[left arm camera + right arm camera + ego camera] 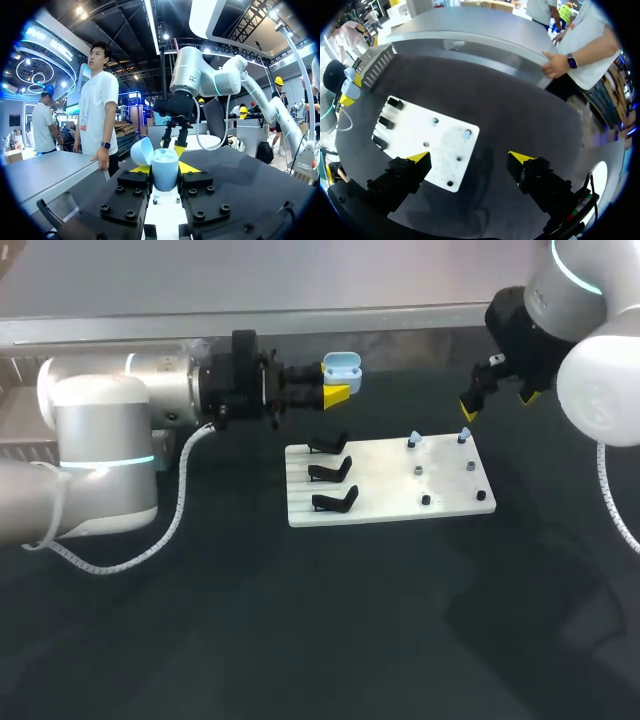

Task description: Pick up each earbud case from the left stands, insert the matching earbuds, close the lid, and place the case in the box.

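Observation:
My left gripper (337,392) is shut on a light blue earbud case (342,366) and holds it in the air behind the white board (385,502). The case (164,169) sits between the yellow tips with its lid (141,151) swung open. Three black stands (330,472) line the board's left side, all empty. Two pale blue earbuds (414,441) (464,436) stand on pegs at the board's far right. My right gripper (499,404) hangs open above and behind those earbuds; in its own view the right gripper (470,157) holds nothing and hovers over the board (415,131).
Several small dark pegs (425,500) dot the board's right half. A raised grey ledge (400,315) runs along the back, and a person's hand (554,64) rests on it. Dark tabletop (320,630) stretches in front of the board.

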Robot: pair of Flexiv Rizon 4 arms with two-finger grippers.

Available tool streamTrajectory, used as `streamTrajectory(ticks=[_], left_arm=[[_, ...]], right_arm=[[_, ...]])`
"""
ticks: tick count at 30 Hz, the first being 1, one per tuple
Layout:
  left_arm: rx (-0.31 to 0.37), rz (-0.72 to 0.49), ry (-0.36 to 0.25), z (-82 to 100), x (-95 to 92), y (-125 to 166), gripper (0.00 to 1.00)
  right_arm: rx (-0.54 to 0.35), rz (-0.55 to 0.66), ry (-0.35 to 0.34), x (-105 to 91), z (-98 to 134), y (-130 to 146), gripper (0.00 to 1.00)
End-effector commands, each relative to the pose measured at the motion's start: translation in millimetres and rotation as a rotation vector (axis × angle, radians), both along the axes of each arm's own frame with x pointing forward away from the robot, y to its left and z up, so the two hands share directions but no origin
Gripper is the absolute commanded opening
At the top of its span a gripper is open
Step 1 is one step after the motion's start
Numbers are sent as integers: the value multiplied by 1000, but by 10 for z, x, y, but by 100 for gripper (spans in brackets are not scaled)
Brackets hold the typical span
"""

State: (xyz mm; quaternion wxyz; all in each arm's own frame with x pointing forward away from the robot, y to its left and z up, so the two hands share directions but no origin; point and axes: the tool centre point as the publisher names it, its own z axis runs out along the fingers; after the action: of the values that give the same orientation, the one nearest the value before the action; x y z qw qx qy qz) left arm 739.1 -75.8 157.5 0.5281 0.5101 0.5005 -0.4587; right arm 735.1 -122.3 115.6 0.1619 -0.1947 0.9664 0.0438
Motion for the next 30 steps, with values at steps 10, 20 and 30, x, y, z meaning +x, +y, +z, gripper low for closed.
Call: streamTrajectory(ticks=[10, 20, 30], left_arm=[[1, 19, -3, 13, -43, 3, 0], [-16, 34, -13, 192, -248, 79, 0], [-9, 59, 7, 187, -355, 76, 0]], right_arm=[[0, 0, 1, 2, 3, -2, 100], [-14, 2, 9, 25, -43, -55, 100], [-41, -19, 23, 143, -184, -96, 100]])
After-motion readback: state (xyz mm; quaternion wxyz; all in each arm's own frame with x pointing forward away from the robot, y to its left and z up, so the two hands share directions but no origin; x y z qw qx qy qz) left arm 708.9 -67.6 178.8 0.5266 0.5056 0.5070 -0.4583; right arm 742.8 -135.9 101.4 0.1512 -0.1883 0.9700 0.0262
